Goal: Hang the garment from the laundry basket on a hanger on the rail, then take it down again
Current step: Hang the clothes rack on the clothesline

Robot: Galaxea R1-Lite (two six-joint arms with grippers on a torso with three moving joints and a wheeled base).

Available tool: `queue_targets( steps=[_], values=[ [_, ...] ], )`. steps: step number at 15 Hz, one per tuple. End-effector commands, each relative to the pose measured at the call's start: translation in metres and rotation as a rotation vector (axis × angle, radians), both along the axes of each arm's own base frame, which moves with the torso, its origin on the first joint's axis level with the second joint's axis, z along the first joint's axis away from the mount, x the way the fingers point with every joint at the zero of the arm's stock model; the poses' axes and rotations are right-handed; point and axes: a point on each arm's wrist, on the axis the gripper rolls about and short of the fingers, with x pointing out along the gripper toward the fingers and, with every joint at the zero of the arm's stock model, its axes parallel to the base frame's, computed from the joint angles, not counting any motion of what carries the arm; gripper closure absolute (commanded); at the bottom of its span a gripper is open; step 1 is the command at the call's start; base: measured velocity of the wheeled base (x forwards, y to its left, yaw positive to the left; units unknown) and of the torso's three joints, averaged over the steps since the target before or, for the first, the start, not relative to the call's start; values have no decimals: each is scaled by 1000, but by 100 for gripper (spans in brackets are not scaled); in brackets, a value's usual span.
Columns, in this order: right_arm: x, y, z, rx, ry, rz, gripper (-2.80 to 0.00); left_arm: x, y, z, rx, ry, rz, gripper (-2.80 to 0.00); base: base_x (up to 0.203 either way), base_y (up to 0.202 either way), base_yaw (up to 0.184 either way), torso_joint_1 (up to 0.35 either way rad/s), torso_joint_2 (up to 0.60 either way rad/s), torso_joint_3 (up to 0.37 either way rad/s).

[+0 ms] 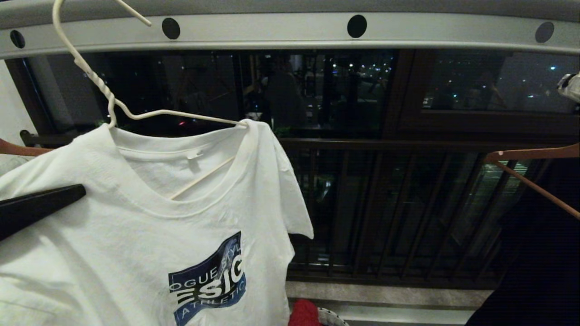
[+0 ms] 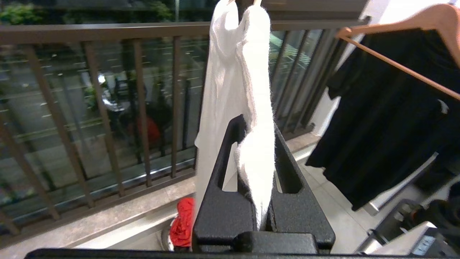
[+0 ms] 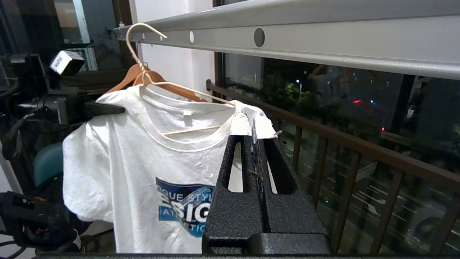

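The left gripper (image 2: 256, 172) pinches the left shoulder of the garment (image 1: 136, 226), which hangs on the hanger (image 1: 108, 97) with its hook free in front of the rail (image 1: 272, 31) at the left. The right gripper (image 3: 253, 124), fingers together, is well away from the shirt, to the right. A red cloth (image 1: 304, 313) lies below by the laundry basket (image 1: 333, 317).

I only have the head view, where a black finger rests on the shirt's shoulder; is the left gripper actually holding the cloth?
Observer: Yes. In the left wrist view the left gripper is shut on a fold of the T-shirt.
Operator: Thank you. Where is the right gripper?
Observer: The right gripper is shut and points at the shirt's other shoulder. It does not touch it.
Operator: Is anything close behind the hanger?
Observer: A brown wooden hanger hangs just behind the neck of the wire hanger.
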Motion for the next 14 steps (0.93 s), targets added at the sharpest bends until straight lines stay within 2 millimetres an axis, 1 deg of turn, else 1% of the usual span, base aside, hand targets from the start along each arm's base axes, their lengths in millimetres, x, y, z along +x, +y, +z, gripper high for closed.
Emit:
queue_targets(
  steps=[1,3,6,9,14],
  values=[
    [-1,0,1,0,-5,5,0,4,1,-1,-1,14,7,0,0,0,0,0,0,0],
    [-1,0,1,0,-5,5,0,11,1,-1,1,28,13,0,0,0,0,0,0,0],
    [-6,-1,3,3,-23,5,0,25,3,2,4,48,29,0,0,0,0,0,0,0],
    [-8,-1,4,4,-29,5,0,38,4,10,4,54,30,0,0,0,0,0,0,0],
    [-8,-1,3,3,-28,5,0,51,4,8,29,67,19,0,0,0,0,0,0,0]
  ],
)
